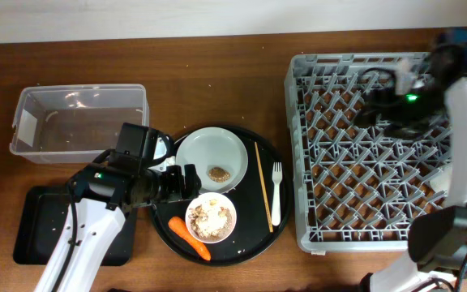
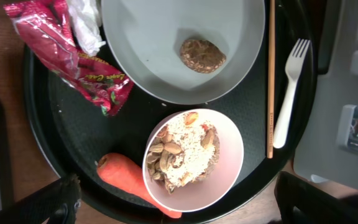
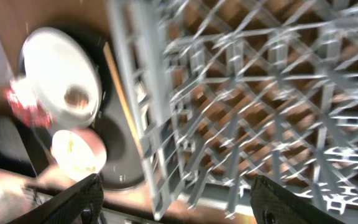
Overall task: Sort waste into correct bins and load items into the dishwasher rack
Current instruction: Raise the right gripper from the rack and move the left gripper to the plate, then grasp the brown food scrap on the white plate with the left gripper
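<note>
- Overhead: the left gripper (image 1: 186,183) hovers at the left side of the large round black tray (image 1: 246,239). The orange carrot (image 1: 190,238) lies just robot-ward of it, slanting along the rim beside the white bowl of beige scraps (image 1: 211,217). The right gripper (image 1: 375,104) is well apart, over the grey lattice dishwasher rack (image 1: 355,178), so the left arm is nearer.
- Left wrist: the fingers (image 2: 55,202) are spread wide and empty. The carrot (image 2: 129,180) lies diagonally between them, and the crumpled red wrapper (image 2: 73,56) lies farther ahead.
- Right wrist: blurred; the fingers are apart and hold nothing above the rack (image 3: 260,93).
</note>
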Robot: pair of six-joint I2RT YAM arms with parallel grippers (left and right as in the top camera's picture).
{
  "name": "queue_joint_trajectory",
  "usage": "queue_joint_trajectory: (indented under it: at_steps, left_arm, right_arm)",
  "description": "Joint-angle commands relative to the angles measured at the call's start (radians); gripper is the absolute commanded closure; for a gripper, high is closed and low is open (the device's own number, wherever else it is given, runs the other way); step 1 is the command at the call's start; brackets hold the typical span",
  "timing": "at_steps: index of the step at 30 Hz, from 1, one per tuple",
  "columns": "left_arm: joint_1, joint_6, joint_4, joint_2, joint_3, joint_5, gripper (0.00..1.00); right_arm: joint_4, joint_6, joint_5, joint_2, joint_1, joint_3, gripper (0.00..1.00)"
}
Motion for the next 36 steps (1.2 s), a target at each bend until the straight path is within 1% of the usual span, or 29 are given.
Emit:
queue_joint_trajectory:
  at_steps: [1, 3, 6, 10, 14, 16, 18, 21, 22, 26, 30, 32, 36]
  left_arm:
    - [0.005, 0.012, -0.002, -0.003, 0.002, -0.041, 0.01]
    - [0.005, 0.012, -0.002, -0.003, 0.002, -0.079, 0.01]
    - [0.005, 0.012, 0.011, -0.003, 0.002, -0.104, 0.01]
    - [0.005, 0.012, 0.104, -0.003, 0.002, -0.100, 0.01]
    - [0.005, 0.013, 0.200, 0.003, 0.007, -0.100, 0.01]
    - [0.005, 0.013, 0.216, 0.042, 0.045, -0.101, 0.01]
    - [0.004, 0.034, 0.213, 0.113, 0.103, -0.100, 0.01]
    - [-0.013, 0.035, 0.203, 0.241, 0.188, -0.101, 0.01]
    - [-0.033, 0.036, 0.203, 0.308, 0.222, -0.105, 0.01]
    - [-0.081, 0.051, 0.205, 0.428, 0.261, -0.126, 0.01]
    - [-0.118, 0.059, 0.214, 0.529, 0.262, -0.122, 0.01]
    - [-0.118, 0.043, 0.230, 0.553, 0.262, -0.121, 0.01]
    - [-0.120, -0.055, 0.244, 0.606, 0.262, -0.121, 0.01]
  right_arm:
    - [-0.015, -0.022, 0.042, -0.019, 0.156, 0.004, 0.21]
    - [-0.012, -0.014, 0.087, -0.019, 0.248, -0.002, 0.21]
    - [0.000, 0.049, 0.163, -0.019, 0.370, -0.023, 0.21]
    - [0.002, 0.190, 0.331, -0.019, 0.436, -0.039, 0.21]
    - [-0.006, 0.204, 0.349, -0.019, 0.403, -0.039, 0.20]
    - [-0.023, 0.188, 0.349, -0.019, 0.361, -0.039, 0.20]
    - [-0.048, 0.158, 0.349, -0.019, 0.322, -0.039, 0.19]
    - [-0.068, 0.160, 0.340, -0.019, 0.261, -0.039, 0.19]
    - [-0.064, 0.162, 0.340, -0.019, 0.240, -0.039, 0.19]
    - [-0.055, 0.163, 0.340, -0.019, 0.204, -0.039, 0.19]
    - [-0.051, 0.163, 0.340, -0.019, 0.203, -0.040, 0.19]
    - [-0.051, 0.163, 0.340, -0.019, 0.203, -0.040, 0.19]
    - [-0.045, 0.163, 0.341, -0.019, 0.205, -0.040, 0.19]
